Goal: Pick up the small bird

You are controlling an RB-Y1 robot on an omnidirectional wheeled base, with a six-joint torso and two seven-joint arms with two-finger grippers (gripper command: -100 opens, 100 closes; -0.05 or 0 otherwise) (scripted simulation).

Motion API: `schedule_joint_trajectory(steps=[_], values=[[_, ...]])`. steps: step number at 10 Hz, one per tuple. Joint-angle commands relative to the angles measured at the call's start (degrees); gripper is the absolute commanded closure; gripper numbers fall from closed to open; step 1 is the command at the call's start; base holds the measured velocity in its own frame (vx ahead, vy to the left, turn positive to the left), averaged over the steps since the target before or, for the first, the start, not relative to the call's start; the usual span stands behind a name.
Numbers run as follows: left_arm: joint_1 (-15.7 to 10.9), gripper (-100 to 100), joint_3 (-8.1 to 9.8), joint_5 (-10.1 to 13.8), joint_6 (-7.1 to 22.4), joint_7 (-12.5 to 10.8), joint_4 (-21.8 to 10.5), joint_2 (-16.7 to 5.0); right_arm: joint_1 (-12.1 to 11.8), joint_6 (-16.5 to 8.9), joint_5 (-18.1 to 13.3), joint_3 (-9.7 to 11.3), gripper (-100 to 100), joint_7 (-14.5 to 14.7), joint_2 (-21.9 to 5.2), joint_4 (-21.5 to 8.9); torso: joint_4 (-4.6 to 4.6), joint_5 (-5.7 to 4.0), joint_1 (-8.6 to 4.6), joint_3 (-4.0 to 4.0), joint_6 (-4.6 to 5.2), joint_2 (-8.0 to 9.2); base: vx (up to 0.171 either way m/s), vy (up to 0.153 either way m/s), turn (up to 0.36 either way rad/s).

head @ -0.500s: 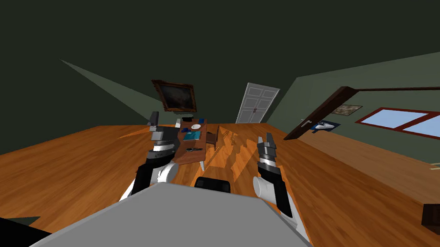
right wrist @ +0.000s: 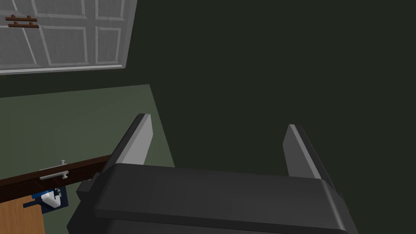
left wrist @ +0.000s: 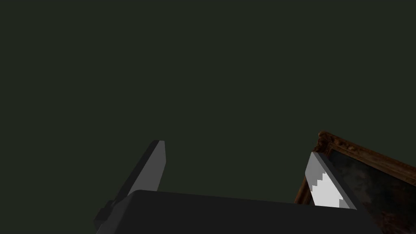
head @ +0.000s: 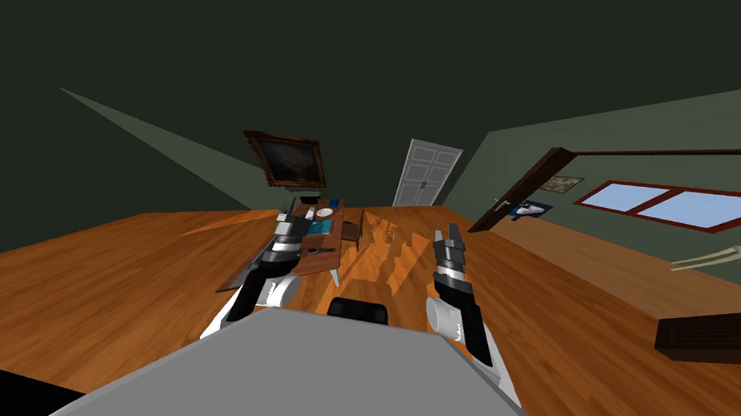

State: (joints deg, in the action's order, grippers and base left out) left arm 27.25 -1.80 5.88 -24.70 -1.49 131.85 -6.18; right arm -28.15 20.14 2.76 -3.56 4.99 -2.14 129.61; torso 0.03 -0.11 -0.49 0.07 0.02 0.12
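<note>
Turned a little just now; no nearer to the table [head: 319, 261], so more driving needed. Left claw [left wrist: 237, 148] wide open, by table's left edge. Bird maybe on table, too tiny to find; pointing way and long side impossible to tell. Right claw [right wrist: 218, 121] wide open, right of table.

table [head: 315, 264] ahead | painting [head: 285, 160], door [head: 427, 175] behind it | window [head: 667, 205] right

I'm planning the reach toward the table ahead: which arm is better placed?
Left, probably. The left claw, open, is beside the table, at its left, in the head view; the right claw, also open, hangs over floor further aside. I cannot make out the bird.
</note>
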Motion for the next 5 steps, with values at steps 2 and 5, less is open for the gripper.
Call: schedule_joint_trajectory(steps=[2,5], values=[[-1.89,-100,-0.39,1.79,4.67,1.05,-4.17,-3.22,0.00,0.00,0.00,0.00,0,0.00,0.00,0.00,0.00,-0.01,-0.02,0.00,0.00,-0.01,-0.024,-0.131,-0.077],[-3.29,-100,-0.81,3.37,8.40,1.94,-8.17,-5.50,-0.01,0.00,0.00,-0.01,0,0.00,0.00,0.00,-0.02,0.01,0.10,-0.06,-0.02,-0.10,-0.001,-0.104,-0.054]])
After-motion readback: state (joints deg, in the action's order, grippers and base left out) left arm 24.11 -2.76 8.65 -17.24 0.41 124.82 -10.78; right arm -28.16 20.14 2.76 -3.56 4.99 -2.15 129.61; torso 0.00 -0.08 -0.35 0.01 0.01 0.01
